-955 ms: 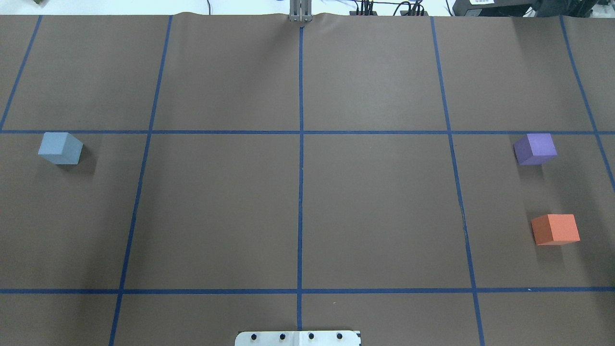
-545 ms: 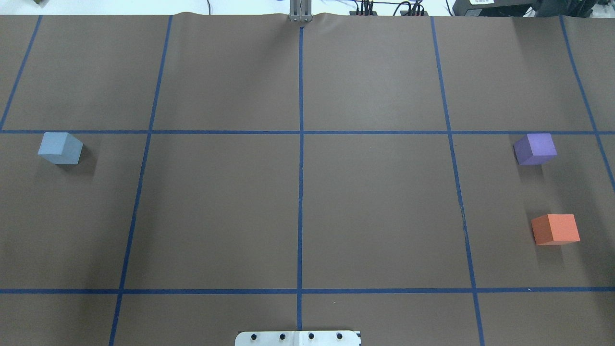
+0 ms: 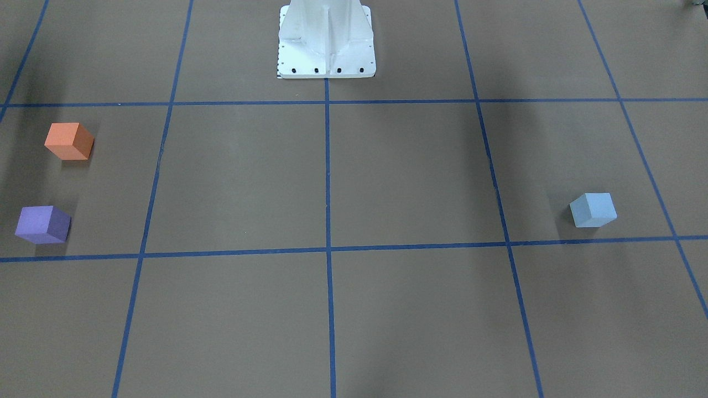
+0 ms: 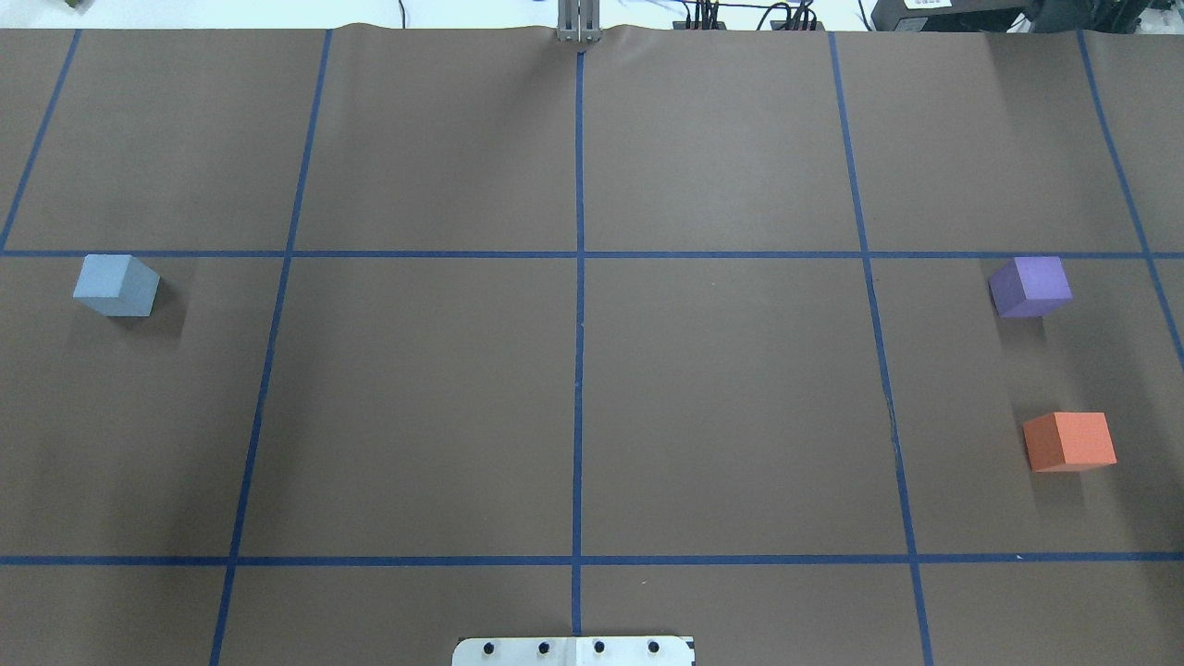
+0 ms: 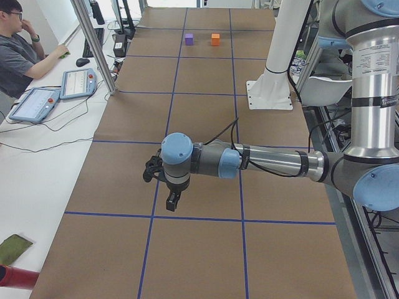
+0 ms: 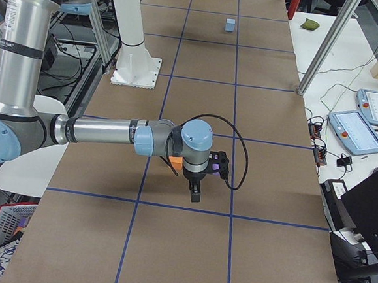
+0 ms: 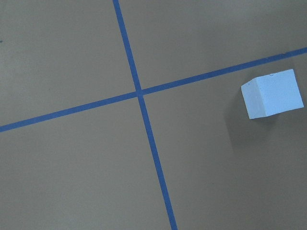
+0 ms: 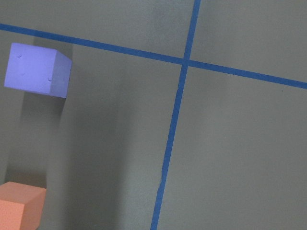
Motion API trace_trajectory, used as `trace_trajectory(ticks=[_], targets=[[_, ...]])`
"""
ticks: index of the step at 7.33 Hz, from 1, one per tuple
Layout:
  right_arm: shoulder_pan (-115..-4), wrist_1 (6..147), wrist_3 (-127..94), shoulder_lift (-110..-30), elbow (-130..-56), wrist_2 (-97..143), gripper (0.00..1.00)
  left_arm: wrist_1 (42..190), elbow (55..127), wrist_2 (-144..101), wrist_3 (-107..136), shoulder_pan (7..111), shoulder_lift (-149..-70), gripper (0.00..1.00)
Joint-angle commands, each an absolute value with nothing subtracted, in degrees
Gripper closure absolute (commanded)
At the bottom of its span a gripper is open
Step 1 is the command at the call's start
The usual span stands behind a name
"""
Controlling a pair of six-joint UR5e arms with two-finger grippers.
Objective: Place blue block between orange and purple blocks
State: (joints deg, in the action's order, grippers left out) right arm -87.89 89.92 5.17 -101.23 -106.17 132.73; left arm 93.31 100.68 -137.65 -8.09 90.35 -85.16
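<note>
The light blue block [image 4: 117, 285] rests alone on the brown mat at the left; it also shows in the front view [image 3: 593, 209] and the left wrist view [image 7: 272, 94]. The purple block [image 4: 1029, 287] and the orange block [image 4: 1069, 441] sit at the far right, with a bare gap between them. Both show in the right wrist view, purple [image 8: 37, 70] and orange [image 8: 20, 206]. My left gripper [image 5: 171, 199] hangs above the mat at the blue block's end. My right gripper [image 6: 195, 190] hangs near the orange and purple blocks. I cannot tell whether either gripper is open or shut.
Blue tape lines divide the brown mat [image 4: 573, 388] into squares. The white robot base [image 3: 326, 44] stands at the near middle edge. An operator [image 5: 19, 50] sits at a side desk with tablets and cables. Metal frame posts [image 6: 327, 44] stand beside the table.
</note>
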Motion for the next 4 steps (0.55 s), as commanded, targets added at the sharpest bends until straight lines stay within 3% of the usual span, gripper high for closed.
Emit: trace_trajectory(ticks=[1, 4], targets=[[-87.8, 89.9, 5.1, -101.2, -106.2, 132.8, 0.0, 98.4, 100.0, -140.4, -0.6, 85.7, -85.7, 0.0], [-87.8, 89.6, 5.1, -101.2, -106.2, 132.9, 0.0, 102.5, 98.3, -139.8, 12.7, 75.2, -88.7, 0.0]])
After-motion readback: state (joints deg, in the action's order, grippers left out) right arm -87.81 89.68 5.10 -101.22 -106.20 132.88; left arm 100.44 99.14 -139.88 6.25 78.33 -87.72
